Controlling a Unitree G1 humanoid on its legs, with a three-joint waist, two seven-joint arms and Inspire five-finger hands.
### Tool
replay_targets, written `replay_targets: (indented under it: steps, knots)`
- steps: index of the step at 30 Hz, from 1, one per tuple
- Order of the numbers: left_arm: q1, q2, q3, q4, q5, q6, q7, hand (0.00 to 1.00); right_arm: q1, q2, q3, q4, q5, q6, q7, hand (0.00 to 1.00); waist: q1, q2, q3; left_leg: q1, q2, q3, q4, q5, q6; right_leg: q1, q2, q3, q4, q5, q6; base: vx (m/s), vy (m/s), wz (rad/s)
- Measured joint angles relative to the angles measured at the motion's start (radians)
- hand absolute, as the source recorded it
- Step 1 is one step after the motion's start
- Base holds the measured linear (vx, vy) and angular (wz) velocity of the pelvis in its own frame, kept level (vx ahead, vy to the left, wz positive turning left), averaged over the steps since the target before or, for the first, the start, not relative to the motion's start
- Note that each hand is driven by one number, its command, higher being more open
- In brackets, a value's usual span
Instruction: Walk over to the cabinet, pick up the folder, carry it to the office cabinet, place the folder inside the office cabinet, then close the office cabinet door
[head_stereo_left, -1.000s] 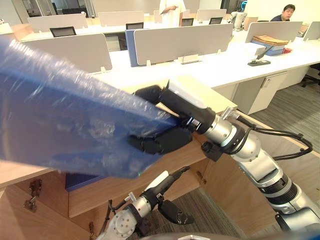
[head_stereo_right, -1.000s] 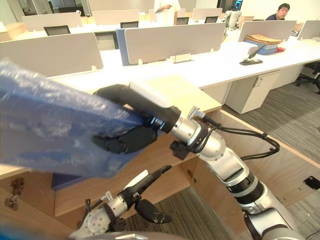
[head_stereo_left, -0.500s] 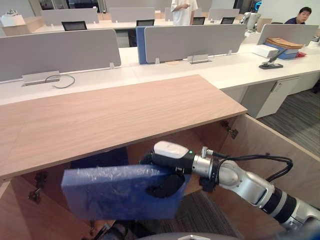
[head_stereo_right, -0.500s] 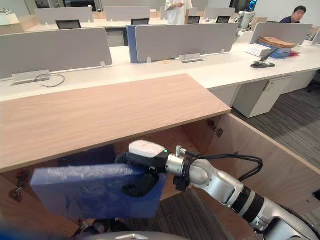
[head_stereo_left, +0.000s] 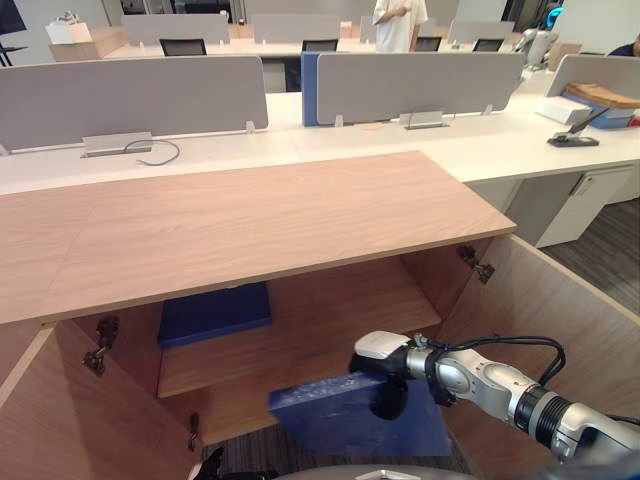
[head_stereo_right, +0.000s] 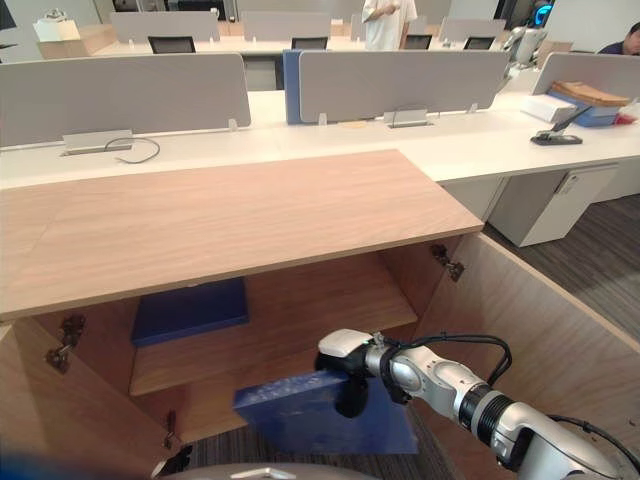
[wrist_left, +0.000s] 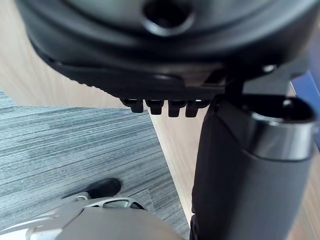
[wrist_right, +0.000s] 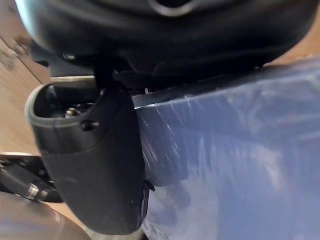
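I am on the placing step. My right hand (head_stereo_left: 385, 385) pinches the blue folder (head_stereo_left: 340, 412) between thumb and curled fingers, low before the open office cabinet (head_stereo_left: 260, 215), just under the front edge of its shelf (head_stereo_left: 330, 305). Next, I judge, I must level the folder and slide it in, clear of the open door (head_stereo_left: 545, 320).

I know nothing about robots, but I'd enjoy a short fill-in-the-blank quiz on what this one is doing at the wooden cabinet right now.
1. The right hand grips a ____ folder, held low in front of the cabinet.
2. The cabinet's doors stand ____.
3. A second folder lies flat inside on the ____ shelf.

Missing words: blue; open; upper.
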Motion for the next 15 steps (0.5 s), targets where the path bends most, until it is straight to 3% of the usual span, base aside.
replay_targets:
  steps: [3,5,9,13,15]
  knots:
    - [-0.003,-0.016,0.037,0.000,-0.055,0.007,0.005,1.00,0.000,0.075,-0.077,0.157,-0.008,0.038,0.000,0.00,0.004,0.007,0.031,-0.005,0.004,-0.004,0.004,0.001,-0.001,-0.004,0.005,-0.005,0.000,-0.001,-0.003,0.00,-0.005,0.05]
    - [-0.003,-0.032,0.065,0.001,-0.121,0.020,0.007,1.00,0.000,0.184,-0.229,0.334,0.085,0.112,-0.006,0.00,0.008,0.026,0.054,-0.007,0.006,-0.009,0.005,0.001,0.000,-0.005,0.009,-0.009,-0.004,-0.001,-0.001,0.04,-0.008,0.01]
    - [-0.003,-0.039,0.090,0.001,-0.177,0.032,0.007,1.00,0.000,0.302,-0.459,0.472,0.306,0.213,-0.079,0.00,0.025,0.035,0.062,-0.014,0.017,-0.032,0.005,0.007,0.009,0.003,0.023,-0.039,-0.020,0.001,0.001,0.07,-0.025,0.08]
    - [-0.010,-0.038,0.093,0.000,-0.133,0.038,0.029,1.00,0.037,0.349,-0.477,0.473,0.468,0.243,-0.079,0.00,0.029,0.032,0.065,-0.016,0.038,-0.050,0.009,0.002,0.003,0.006,0.042,-0.059,-0.020,0.002,0.001,0.02,-0.018,0.02]
    - [-0.035,-0.036,0.091,0.000,-0.104,0.038,0.047,1.00,0.073,0.404,-0.516,0.473,0.621,0.256,-0.103,0.00,0.026,0.036,0.085,-0.062,0.054,-0.055,0.100,-0.044,-0.001,0.002,0.046,-0.065,-0.008,0.002,0.001,-0.01,-0.014,0.03]
